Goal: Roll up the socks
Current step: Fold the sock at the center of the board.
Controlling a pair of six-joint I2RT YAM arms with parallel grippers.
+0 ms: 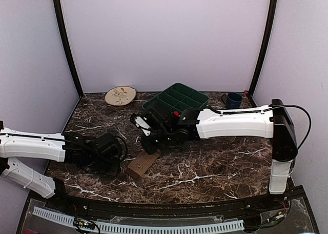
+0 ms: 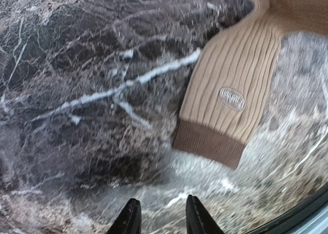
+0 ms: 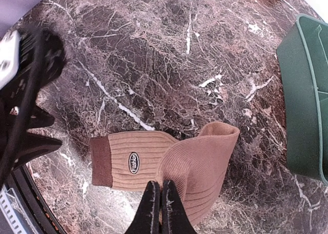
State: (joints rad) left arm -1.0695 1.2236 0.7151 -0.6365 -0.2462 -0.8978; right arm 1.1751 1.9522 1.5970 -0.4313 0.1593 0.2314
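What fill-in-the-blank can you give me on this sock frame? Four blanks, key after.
1. The tan sock has a dark ____ cuff band.
2. Its oval label reads ____.
3. The right gripper is ____ on the sock's folded-over part.
4. The compartment tray is ____.
Missing words: brown; Fashion; shut; green.

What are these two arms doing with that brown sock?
They are working on rolling a tan sock lying on the table. The right tool is shut, apparently pinching the sock's folded-over end. The left tool hovers open just short of the cuff, holding nothing. The roll has barely begun.
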